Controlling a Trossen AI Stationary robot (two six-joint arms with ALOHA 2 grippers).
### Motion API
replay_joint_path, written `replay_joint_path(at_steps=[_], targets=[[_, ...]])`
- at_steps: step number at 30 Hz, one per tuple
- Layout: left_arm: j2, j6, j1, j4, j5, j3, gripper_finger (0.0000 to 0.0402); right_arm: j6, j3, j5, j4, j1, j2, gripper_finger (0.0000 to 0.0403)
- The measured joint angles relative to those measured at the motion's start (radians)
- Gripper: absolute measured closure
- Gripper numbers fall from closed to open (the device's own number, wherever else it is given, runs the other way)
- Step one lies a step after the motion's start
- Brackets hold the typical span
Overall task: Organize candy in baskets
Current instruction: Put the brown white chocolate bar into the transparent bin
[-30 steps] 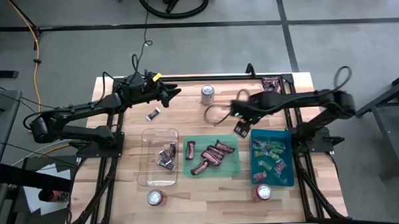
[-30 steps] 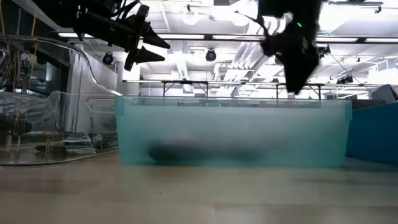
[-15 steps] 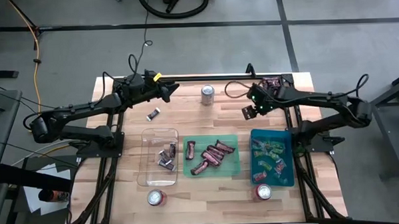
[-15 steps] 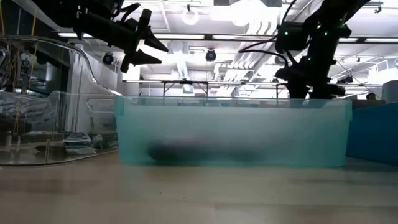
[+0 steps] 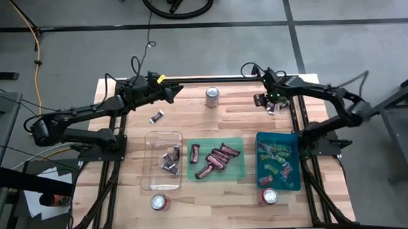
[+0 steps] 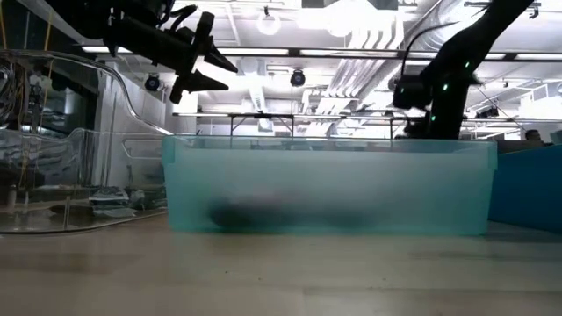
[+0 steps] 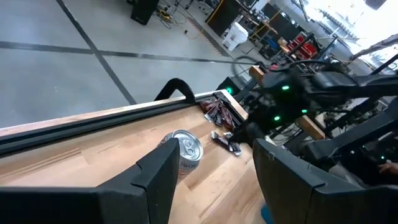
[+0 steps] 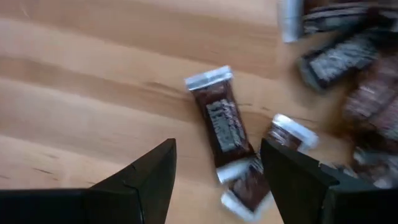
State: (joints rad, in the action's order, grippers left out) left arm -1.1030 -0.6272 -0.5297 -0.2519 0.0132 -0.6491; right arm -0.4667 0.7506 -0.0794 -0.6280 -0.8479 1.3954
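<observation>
Right tool [image 5: 269,103] moved from teal basket [image 5: 278,161] to far candy pile [image 5: 278,102].

Grey concrete floor [image 5: 209,53] around the wooden table [image 5: 191,125], crossed by dark seam lines. Yellow cable [image 5: 36,52] runs along the floor off the table's left edge; black coiled hose [image 5: 180,3] beyond its far edge. Grey bench corner [image 5: 0,111] at left. Low view: white ceiling with bright strip lights [image 6: 351,35], ducts, open workshop behind.
</observation>
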Motion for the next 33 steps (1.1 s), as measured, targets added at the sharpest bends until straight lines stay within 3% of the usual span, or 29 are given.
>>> replay_joint_path(at_steps=[7,14,17,20,22,26,33], targets=[[0.0,-0.017,0.0,0.0,0.0,0.0,0.0209,0.166,0.001,-0.008,0.116,-0.016,0.18,0.0176],[0.0,-0.017,0.0,0.001,0.0,0.0,0.0209,0.205,0.026,-0.072,0.1,0.046,0.235,0.0188],[0.0,-0.017,0.0,0.001,0.0,0.0,0.0209,0.188,0.025,-0.073,0.089,0.061,0.238,0.0241],[0.0,-0.017,0.0,0.001,0.0,0.0,0.0209,0.18,0.025,-0.064,0.083,0.069,0.238,0.0344],[0.0,-0.017,0.0,0.001,0.0,0.0,0.0209,0.183,0.024,-0.048,0.082,0.07,0.23,0.0381],[0.0,-0.017,0.0,0.001,0.005,0.0,0.0209,0.158,0.017,0.005,0.072,0.081,0.165,0.0384],[0.0,-0.017,0.0,0.001,0.068,0.0,0.0209,0.099,0.016,0.15,0.123,0.117,-0.08,0.04]])
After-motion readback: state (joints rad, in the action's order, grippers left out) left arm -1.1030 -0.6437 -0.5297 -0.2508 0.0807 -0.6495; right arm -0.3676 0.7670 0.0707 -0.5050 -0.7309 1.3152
